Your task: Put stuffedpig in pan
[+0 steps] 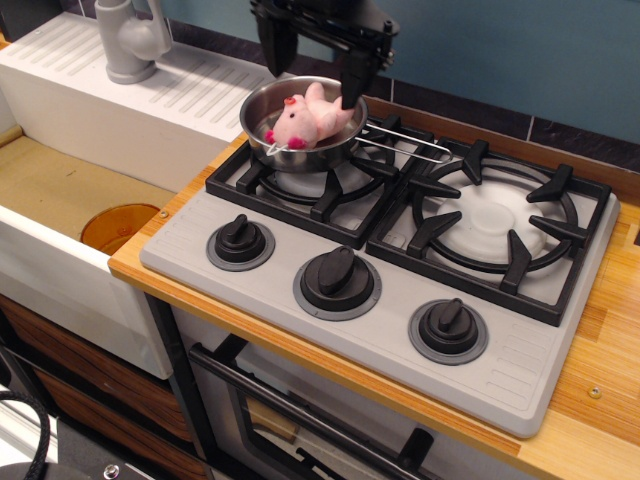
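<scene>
The pale pink stuffedpig [308, 121] lies inside the shiny steel pan [262, 108], which sits on the back left burner with its wire handle pointing right. My black gripper [317, 70] hangs just above and behind the pan. Its two fingers [356, 82] are spread wide apart and hold nothing. The right finger is next to the pig's upper end.
A grey toy stove [520, 360] with two black burner grates [495, 225] and three black knobs [337, 277] sits on a wooden counter. A white sink [60, 200] with a grey faucet [130, 40] lies to the left. A blue wall is behind.
</scene>
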Tool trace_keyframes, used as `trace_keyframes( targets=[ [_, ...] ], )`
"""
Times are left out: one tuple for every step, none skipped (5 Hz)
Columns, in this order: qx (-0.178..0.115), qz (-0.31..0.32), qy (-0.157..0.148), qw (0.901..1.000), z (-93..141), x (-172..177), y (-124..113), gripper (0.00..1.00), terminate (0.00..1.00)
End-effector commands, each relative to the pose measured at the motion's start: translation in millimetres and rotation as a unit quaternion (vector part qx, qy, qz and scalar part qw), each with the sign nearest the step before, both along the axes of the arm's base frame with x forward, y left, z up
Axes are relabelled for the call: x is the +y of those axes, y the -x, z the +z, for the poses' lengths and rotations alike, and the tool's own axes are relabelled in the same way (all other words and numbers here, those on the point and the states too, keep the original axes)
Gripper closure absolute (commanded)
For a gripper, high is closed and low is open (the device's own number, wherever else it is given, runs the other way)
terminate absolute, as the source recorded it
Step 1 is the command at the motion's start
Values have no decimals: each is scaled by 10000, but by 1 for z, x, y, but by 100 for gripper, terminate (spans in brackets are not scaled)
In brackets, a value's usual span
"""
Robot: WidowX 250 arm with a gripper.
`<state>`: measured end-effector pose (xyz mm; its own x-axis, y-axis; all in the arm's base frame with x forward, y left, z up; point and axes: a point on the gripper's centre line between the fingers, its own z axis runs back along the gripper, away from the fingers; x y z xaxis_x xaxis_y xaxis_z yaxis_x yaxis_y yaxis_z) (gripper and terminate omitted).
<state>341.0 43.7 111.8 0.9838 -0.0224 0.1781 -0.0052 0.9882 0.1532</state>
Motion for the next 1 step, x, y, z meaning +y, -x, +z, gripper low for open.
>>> trace_keyframes(
  targets=[
    [-104,-30,1,9999,13,-3,-20,0,100]
  ],
)
